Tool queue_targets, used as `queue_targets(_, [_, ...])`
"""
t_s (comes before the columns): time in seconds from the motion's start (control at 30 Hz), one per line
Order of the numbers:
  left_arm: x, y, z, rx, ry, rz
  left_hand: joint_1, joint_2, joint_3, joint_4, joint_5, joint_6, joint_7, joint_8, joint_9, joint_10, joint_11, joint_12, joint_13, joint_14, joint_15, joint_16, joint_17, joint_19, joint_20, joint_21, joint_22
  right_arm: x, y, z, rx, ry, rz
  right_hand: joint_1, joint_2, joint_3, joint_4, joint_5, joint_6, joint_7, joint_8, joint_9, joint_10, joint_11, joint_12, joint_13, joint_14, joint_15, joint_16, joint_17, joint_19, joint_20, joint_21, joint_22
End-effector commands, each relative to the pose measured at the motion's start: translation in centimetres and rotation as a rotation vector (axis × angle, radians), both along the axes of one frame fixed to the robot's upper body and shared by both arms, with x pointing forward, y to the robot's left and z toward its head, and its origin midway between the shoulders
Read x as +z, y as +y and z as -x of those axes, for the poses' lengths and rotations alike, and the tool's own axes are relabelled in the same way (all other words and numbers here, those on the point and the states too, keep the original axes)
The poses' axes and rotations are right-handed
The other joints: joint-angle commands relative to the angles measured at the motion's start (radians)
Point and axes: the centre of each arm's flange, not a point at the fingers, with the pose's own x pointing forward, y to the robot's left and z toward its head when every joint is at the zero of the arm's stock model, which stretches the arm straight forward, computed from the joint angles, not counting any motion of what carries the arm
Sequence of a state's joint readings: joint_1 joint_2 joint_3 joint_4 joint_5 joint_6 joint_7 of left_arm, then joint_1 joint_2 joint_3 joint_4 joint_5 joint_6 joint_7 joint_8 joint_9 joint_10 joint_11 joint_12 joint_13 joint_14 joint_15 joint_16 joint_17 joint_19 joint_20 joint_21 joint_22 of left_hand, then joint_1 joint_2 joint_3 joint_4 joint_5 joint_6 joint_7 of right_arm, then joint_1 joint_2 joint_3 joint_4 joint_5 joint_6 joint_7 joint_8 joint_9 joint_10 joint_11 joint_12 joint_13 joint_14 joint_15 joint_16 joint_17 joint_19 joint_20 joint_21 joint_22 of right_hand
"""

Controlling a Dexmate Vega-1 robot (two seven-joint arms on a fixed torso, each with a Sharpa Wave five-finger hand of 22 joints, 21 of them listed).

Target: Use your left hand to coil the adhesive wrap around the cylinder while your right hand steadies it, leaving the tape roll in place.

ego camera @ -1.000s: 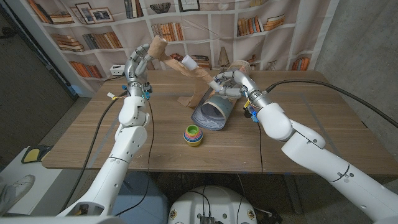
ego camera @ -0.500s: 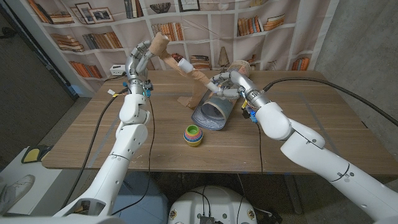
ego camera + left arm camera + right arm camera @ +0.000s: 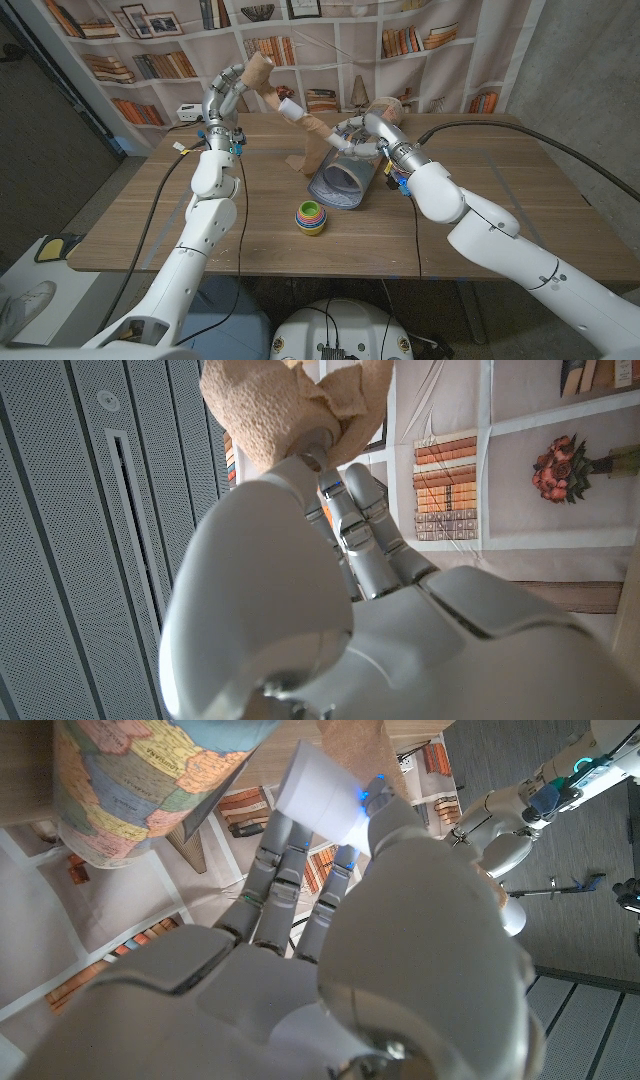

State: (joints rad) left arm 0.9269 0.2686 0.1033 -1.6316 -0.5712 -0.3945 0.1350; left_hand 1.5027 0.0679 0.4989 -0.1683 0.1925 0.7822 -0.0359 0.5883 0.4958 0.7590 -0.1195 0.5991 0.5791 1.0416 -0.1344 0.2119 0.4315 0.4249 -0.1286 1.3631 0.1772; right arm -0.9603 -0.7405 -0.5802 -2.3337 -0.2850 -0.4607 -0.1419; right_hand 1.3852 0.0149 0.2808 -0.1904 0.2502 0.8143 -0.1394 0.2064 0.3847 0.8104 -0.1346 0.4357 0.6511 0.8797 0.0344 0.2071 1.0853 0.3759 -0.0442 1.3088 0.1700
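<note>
Near 12 o'clock on the wooden counter (image 3: 200, 225), the map-printed cylinder (image 3: 345, 180) lies under the right robot hand (image 3: 362, 135), fingers gripping a white tube above it. Raised at 10 o'clock, the left robot hand (image 3: 225, 95) grips the tan adhesive wrap roll (image 3: 257, 72); keeping the strip taut while circling should lay it evenly.

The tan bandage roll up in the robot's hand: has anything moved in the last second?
The left hand, gripping the tan wrap roll, has risen slightly and drawn the strip tauter toward the cylinder. The right hand has shifted slightly sideways above the cylinder but still grips the white tube. The cylinder and the stacked coloured cups have not moved.
</note>
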Motion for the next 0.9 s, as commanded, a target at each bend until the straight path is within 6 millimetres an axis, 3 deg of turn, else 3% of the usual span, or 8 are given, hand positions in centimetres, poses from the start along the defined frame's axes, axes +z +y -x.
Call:
queue_targets(0.03, [0.3,0.2,-0.8,0.001,-0.003,-0.017,0.002,0.011,0.001,0.002,0.004,-0.004,0.002,0.002,0.0,-0.004,-0.003,0.006,0.002,0.075,-0.077,0.006,0.002,-0.006,0.0,0.003,0.003,0.1,1.3,-0.1,-0.008,-0.002,0.03,0.0,0.011,0.142,0.029,0.007,-0.001,-0.001,-0.002,0.003,0.042,-0.046,0.007,0.002,0.158,-0.275,0.004,0.003,0.007,-0.054,-0.001,0.002])
queue_targets(0.53, [1.7,-0.2,-3.2,-0.026,-0.011,-0.076,0.002,0.012,0.001,0.001,0.004,-0.004,0.001,0.004,-0.002,-0.005,-0.003,0.008,0.002,0.075,-0.078,0.006,0.002,-0.008,0.0,0.004,0.003,-0.2,3.2,-0.4,-0.041,0.012,0.072,0.0,0.01,0.142,0.029,0.006,-0.002,-0.002,-0.002,0.003,0.043,-0.047,0.007,0.0,0.158,-0.275,0.004,0.002,0.007,-0.054,-0.002,0.002])
queue_targets(0.9, [2.5,-0.5,-2.6,-0.04,-0.052,-0.087,0.002,0.013,0.002,0.001,0.004,-0.004,-0.001,0.005,-0.003,-0.002,-0.003,0.007,-0.002,0.076,-0.076,0.007,0.003,-0.01,0.0,0.004,0.003,-0.9,3.9,-0.4,-0.056,0.026,0.086,0.0,0.01,0.142,0.028,0.006,-0.002,-0.001,-0.002,0.003,0.047,-0.046,0.008,0.0,0.159,-0.275,0.004,0.003,0.007,-0.055,-0.003,0.002])
